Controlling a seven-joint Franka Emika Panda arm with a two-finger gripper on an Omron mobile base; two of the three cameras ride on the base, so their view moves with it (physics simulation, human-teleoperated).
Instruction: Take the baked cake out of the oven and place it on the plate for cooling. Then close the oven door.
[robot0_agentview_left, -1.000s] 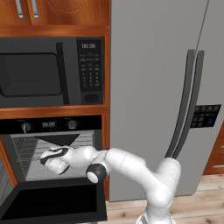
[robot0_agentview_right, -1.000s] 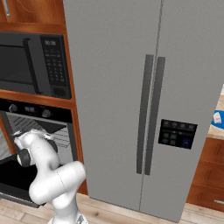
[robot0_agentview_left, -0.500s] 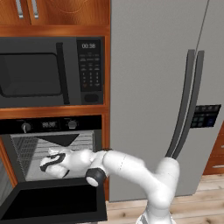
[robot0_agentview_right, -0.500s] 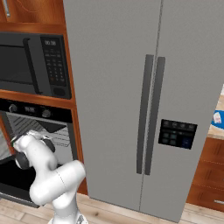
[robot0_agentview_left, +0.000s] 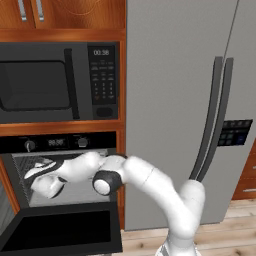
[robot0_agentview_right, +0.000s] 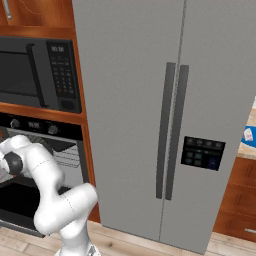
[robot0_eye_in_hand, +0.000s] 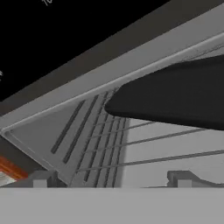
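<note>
Cake: not made out in these frames; likely on dark tray (robot0_eye_in_hand: 175, 98) seen from hand view, but cannot tell. Oven (robot0_agentview_left: 65, 170) open, door (robot0_agentview_left: 60, 232) dropped flat, so opening done. Gripper (robot0_eye_in_hand: 111, 178) inside cavity by wire rack (robot0_eye_in_hand: 144, 148), fingers wide apart, holding nothing. Hand (robot0_agentview_left: 45, 177) at rack level in left base view. Left: grasp cake, lift out, set on plate, shut door. Judged early stage.

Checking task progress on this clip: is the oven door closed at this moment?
No. In the left base view the oven door hangs folded down and open, with the arm reaching into the oven cavity above it.
</note>
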